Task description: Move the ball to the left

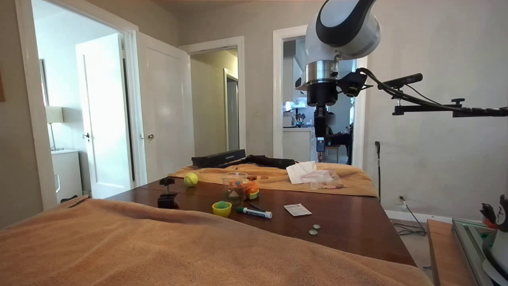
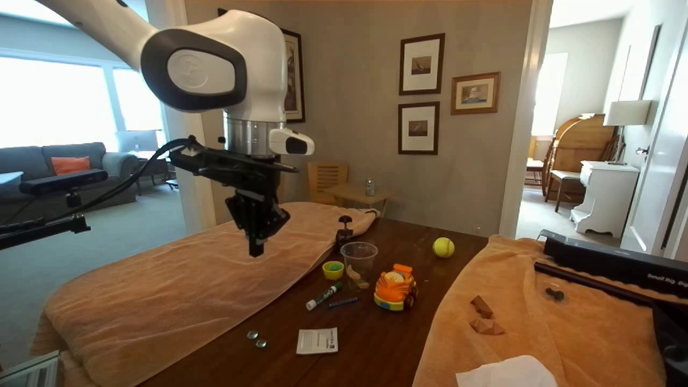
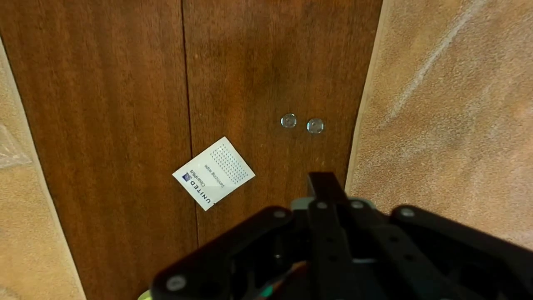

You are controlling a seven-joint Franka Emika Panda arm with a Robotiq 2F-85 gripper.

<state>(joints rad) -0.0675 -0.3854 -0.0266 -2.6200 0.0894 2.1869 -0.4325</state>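
Black fingers [image 2: 256, 248] hang pressed together in an exterior view, tips pointing down, well above the wooden tabletop [image 2: 371, 355]. Below them two small glassy discs [image 2: 252, 334] lie apart but near each other at the left edge of the bare wood. Next comes a flat, printed white packet [image 2: 317, 341], toward the near edge. A smooth marker [image 2: 324, 296], a yellow-green cup [image 2: 332, 274] and a slim dark-blue stick [image 2: 343, 302] follow farther from that edge; the cup's green filling [image 1: 221, 204] looks bumpy in an exterior view. A black clamp-like piece [image 2: 344, 237] stands on the left edge, toward the far left corner. Beside the cup is a transparent tumbler [image 2: 359, 255]; whether the pale shape seen through it lies inside cannot be told. A chunky, striped orange toy vehicle [image 2: 395, 290] sits nearer the right edge. Farther right the ball [image 2: 444, 247], round and yellow-green, rests near the far right corner.

Reddish-brown grain runs through the tabletop, with a straight seam in the wrist view. Soft, rumpled orange towels [image 2: 188, 285] cover its left and right edges, the right one bearing brown faceted pieces [image 2: 486, 326] and a long black box [image 2: 618, 263]. Beyond stand a dark-grey couch [image 2: 118, 171], a plain wall [image 2: 365, 80] with framed pictures [image 2: 421, 64], and a white door [image 2: 658, 177].
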